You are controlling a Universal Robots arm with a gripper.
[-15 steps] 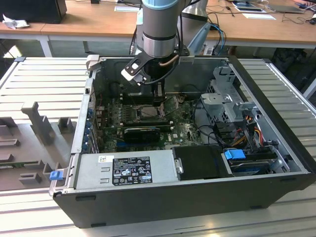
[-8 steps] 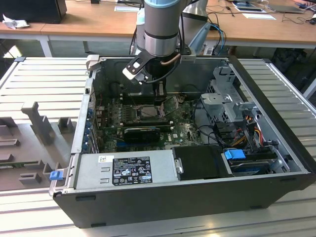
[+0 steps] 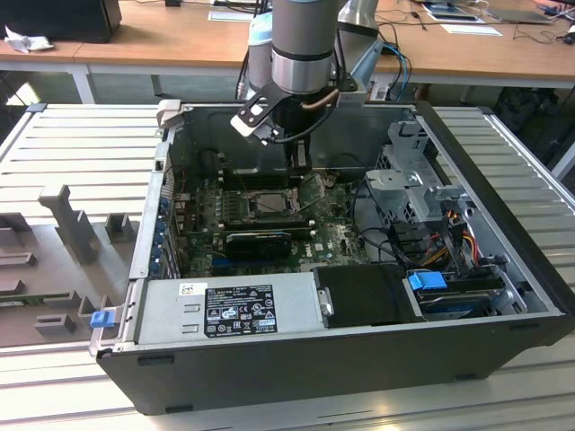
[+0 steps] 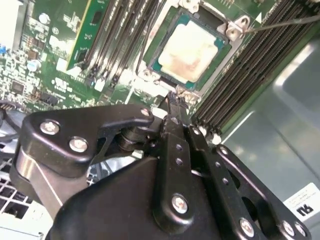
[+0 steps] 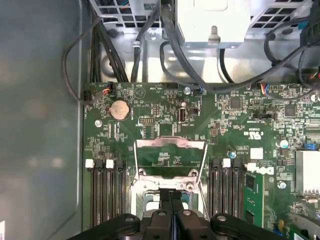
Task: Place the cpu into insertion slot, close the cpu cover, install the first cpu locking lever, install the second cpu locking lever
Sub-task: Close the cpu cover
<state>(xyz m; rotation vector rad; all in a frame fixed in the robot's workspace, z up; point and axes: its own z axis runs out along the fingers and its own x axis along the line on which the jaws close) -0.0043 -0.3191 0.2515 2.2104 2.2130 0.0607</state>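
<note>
The gripper (image 5: 170, 199) was clenched, its two black metal fingers pressed flat together with nothing seen between them. In the exterior view its tip hung low inside the computer case (image 3: 296, 382), at the far edge of the insertion slot (image 4: 234, 29); whether it touched the frame could not be told. The cpu (image 4: 192, 50) lay seated flat in that slot, a small square with a pale matte metal top smeared tan and a teal-green rim showing, so the placing looked done. The cpu cover (image 5: 170, 144), a thin silvery frame with the board visible through its window, stood raised off the slot, so closing it appeared undone. A thin wire lever (image 4: 285, 21) ran clear of the socket, and both levers seemed left to install. Around the slot spread the glossy green circuit board (image 5: 150, 105), long black ribbed memory slots (image 5: 106, 192) and a round silvery coin cell (image 5: 119, 109). A grey power-supply box (image 3: 229, 305) sat at the case's near side, on a ribbed aluminium table (image 3: 81, 144).
</note>
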